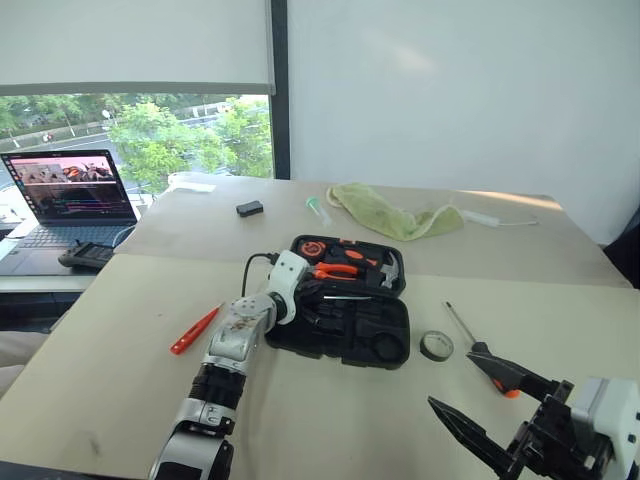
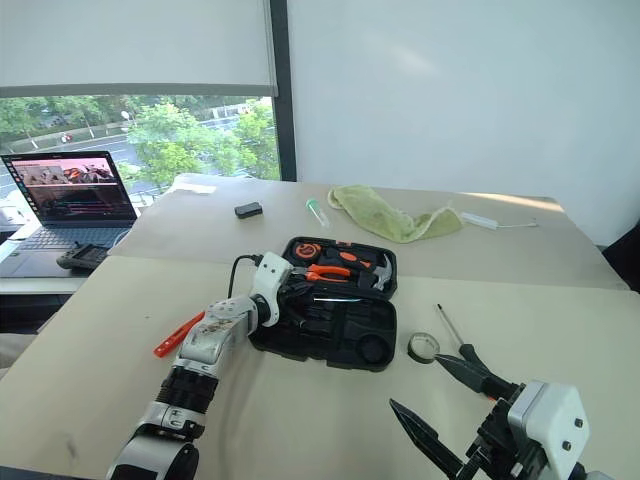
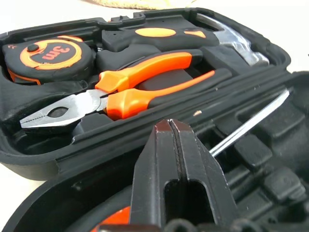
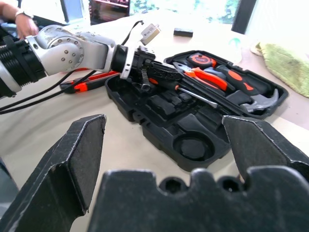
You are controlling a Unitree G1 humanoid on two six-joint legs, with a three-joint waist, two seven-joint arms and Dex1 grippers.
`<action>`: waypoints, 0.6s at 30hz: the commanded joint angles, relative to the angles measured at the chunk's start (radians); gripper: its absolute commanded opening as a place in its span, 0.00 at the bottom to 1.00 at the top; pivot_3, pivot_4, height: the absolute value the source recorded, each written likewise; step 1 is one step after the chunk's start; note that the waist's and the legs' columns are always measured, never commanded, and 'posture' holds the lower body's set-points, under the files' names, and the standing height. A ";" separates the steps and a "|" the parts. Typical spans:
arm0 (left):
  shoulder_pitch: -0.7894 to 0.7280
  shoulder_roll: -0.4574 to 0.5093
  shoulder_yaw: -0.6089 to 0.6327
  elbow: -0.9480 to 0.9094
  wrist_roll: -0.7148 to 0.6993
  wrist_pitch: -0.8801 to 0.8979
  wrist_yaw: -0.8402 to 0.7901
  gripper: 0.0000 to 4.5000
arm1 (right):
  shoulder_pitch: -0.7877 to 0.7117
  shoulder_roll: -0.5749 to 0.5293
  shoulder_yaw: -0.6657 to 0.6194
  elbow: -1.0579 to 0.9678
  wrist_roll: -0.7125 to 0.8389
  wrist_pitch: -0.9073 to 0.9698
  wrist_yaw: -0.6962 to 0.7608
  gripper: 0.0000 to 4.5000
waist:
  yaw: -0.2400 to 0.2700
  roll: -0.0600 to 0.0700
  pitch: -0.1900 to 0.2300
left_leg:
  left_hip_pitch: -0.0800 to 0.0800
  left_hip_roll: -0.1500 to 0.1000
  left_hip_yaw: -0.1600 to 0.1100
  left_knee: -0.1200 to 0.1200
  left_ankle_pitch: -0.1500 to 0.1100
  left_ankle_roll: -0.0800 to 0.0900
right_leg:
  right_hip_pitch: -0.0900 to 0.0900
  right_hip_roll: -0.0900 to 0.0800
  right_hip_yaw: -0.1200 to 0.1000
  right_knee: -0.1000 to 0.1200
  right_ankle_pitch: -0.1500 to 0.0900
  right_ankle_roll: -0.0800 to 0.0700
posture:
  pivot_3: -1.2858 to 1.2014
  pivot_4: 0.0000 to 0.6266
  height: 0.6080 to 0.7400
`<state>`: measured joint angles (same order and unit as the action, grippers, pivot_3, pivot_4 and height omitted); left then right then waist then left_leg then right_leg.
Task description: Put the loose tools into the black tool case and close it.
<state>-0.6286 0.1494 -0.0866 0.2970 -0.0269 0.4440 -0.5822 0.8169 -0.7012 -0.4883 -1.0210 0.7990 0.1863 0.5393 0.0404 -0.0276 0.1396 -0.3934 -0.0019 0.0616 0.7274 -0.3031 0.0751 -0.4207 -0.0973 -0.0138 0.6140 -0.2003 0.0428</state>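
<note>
The black tool case (image 1: 340, 335) lies open in the middle of the table. My left gripper (image 3: 171, 126) is shut and reaches over the case's left edge, just above the moulded slots, with nothing visible between its fingers. A screwdriver (image 3: 251, 122) lies in the case, its steel shaft along the middle ridge. On the table right of the case are a small tape roll (image 1: 436, 346) and a black-and-orange screwdriver (image 1: 462, 325). A slim red tool (image 1: 195, 330) lies left of my left arm. My right gripper (image 2: 415, 381) hangs open near the table's front right, apart from everything.
Orange pliers (image 3: 145, 82), a tape measure (image 3: 46, 55) and a hammer (image 3: 231, 34) sit in the case's far half. A laptop (image 1: 70, 195) stands far left. A small black box (image 1: 250, 208), a green cloth (image 1: 390, 212) and a white cable (image 1: 490, 217) lie further back.
</note>
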 commanded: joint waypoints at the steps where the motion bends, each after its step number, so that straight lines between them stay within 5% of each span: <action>1: 0.034 0.009 -0.096 0.050 0.047 -0.011 -0.024 0.01 | 0.007 -0.013 -0.031 -0.026 0.021 -0.008 -0.008 1.00 | 0.001 0.003 -0.003 | 0.000 0.000 0.000 0.000 0.000 0.000 | 0.000 0.000 0.000 0.000 0.000 0.000 | 0.52 0.24 1.00; 18: -0.023 0.085 -0.273 0.197 0.182 -0.148 -0.121 0.01 | -0.049 -0.046 -0.004 -0.026 0.029 0.033 -0.025 1.00 | 0.006 0.007 -0.008 | 0.012 0.000 0.000 -0.003 -0.002 0.003 | 0.013 -0.005 -0.001 -0.003 -0.005 -0.005 | 0.52 0.24 1.00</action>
<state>-0.6949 0.2378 -0.2701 0.4110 0.1173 0.2862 -0.6551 0.7853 -0.7409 -0.4864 -1.0210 0.8107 0.2100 0.5194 0.0461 -0.0207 0.1314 -0.3811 -0.0021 0.0617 0.7234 -0.3052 0.0781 -0.4074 -0.1030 -0.0153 0.6108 -0.2052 0.0382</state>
